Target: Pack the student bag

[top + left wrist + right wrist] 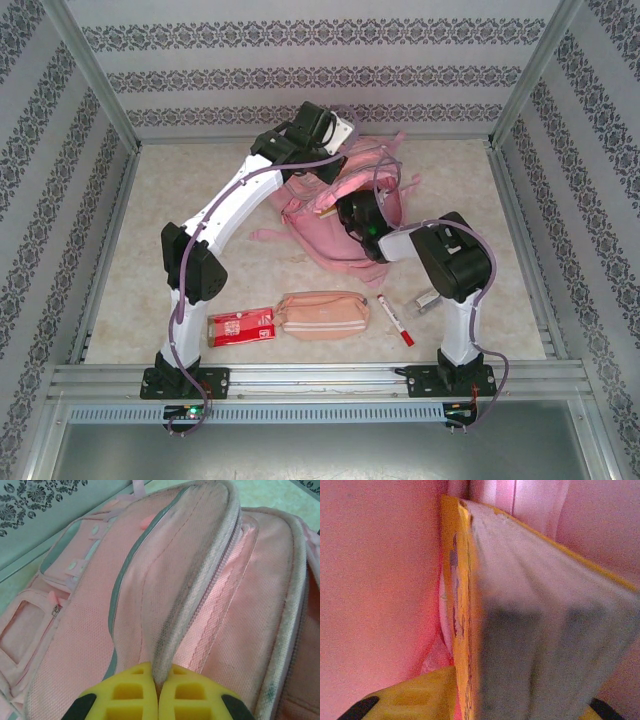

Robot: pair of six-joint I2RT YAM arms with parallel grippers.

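The student bag (305, 215), a large pink backpack, lies at the middle back of the table. My left gripper (335, 135) (159, 680) is shut on the bag's grey zip edge (200, 580) and holds the opening's rim up. My right gripper (355, 215) (510, 705) reaches into the bag's mouth. A thick book (530, 605) with a yellow cover stands between its yellow fingers (415, 695), with pink lining all round. A thin strip of pink shows between the left finger and the cover, so the jaws stand slightly apart from the book.
Near the front edge lie a red packet (240, 326), a small pink pencil pouch (322, 313) and a red marker (395, 320). A small grey item (428, 300) sits beside the right arm. Patterned walls close in the table on three sides.
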